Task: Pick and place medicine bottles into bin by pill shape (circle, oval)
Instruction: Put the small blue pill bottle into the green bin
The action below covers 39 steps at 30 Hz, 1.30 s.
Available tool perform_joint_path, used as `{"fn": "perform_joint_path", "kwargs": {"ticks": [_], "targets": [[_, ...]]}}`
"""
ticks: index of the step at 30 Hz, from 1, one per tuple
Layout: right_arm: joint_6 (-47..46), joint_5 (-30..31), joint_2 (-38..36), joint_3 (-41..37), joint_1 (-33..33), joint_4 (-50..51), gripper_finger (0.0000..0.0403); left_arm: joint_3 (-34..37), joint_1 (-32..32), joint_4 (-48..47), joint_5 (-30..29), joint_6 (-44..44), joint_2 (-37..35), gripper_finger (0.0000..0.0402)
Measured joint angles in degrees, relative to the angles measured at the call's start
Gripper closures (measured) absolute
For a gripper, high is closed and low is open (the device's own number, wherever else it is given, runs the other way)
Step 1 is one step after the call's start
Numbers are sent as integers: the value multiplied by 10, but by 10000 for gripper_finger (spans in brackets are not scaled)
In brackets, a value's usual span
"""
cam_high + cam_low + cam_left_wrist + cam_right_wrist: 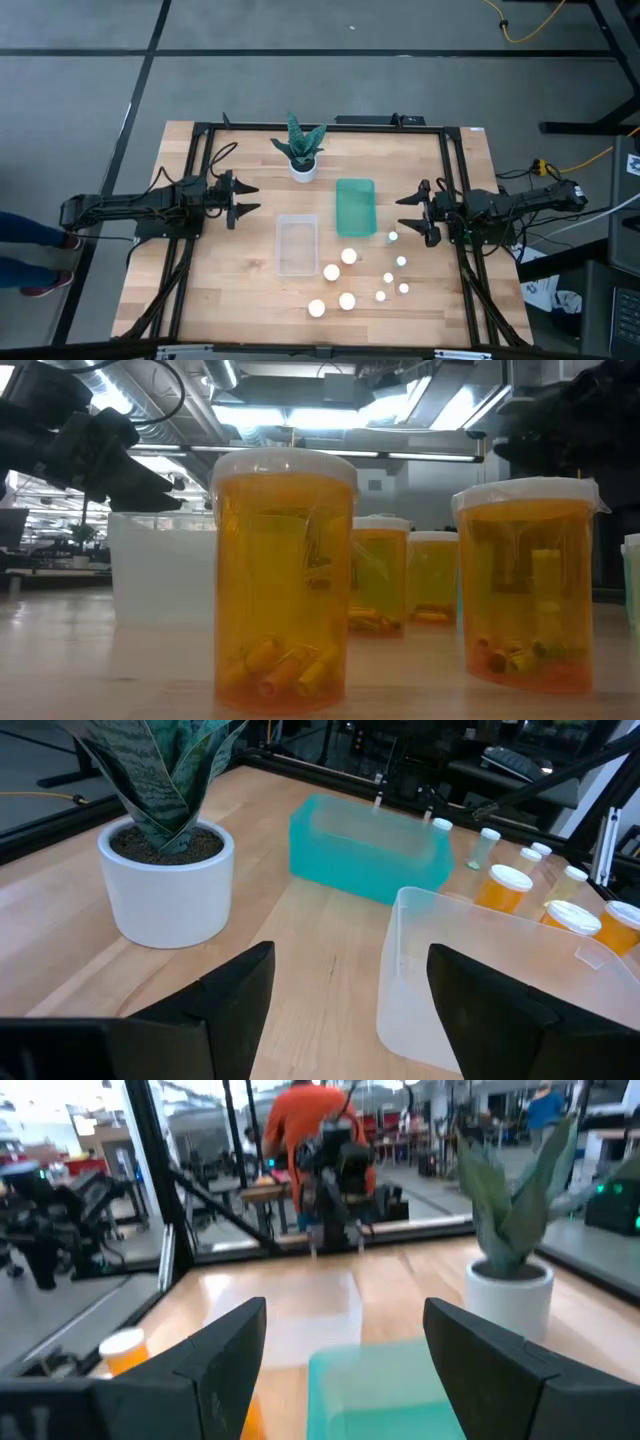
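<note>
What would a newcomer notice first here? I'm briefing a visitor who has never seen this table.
The cluster of white-capped medicine bottles near the table's front edge catches the eye first, with larger ones left of smaller ones. Behind them lie a teal bin and a clear bin side by side, and a potted plant stands at the back. The left end effector and right end effector hang open at either side, holding nothing.

Overhead, I'm looking straight down on the whole table (pixel 250 290); low camera sits tabletop-level, close in front of bottles (pixel 282 580); both wrist views share the teal bin (pixel 368 848).
</note>
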<state>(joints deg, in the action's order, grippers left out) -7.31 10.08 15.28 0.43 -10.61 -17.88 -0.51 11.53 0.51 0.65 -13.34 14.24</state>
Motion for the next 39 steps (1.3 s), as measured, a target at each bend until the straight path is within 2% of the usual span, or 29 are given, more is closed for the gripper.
{"fn": "perform_joint_path", "kwargs": {"ticks": [7,14,20,24,29,39], "targets": [[-8,0,144,1,0,-132,130,0,0,0,0,0,0,147],[-11,-1,298,70,0,-142,130,0,0,1,-1,6,0,147],[47,-2,408,141,0,-122,130,0,0,1,-4,8,0,147],[63,-2,428,185,0,-34,130,0,0,1,-5,6,0,147],[15,-2,414,241,-1,82,130,0,0,1,-25,48,0,147],[-16,-2,357,275,-2,111,130,0,0,5,30,50,0,147]]}}
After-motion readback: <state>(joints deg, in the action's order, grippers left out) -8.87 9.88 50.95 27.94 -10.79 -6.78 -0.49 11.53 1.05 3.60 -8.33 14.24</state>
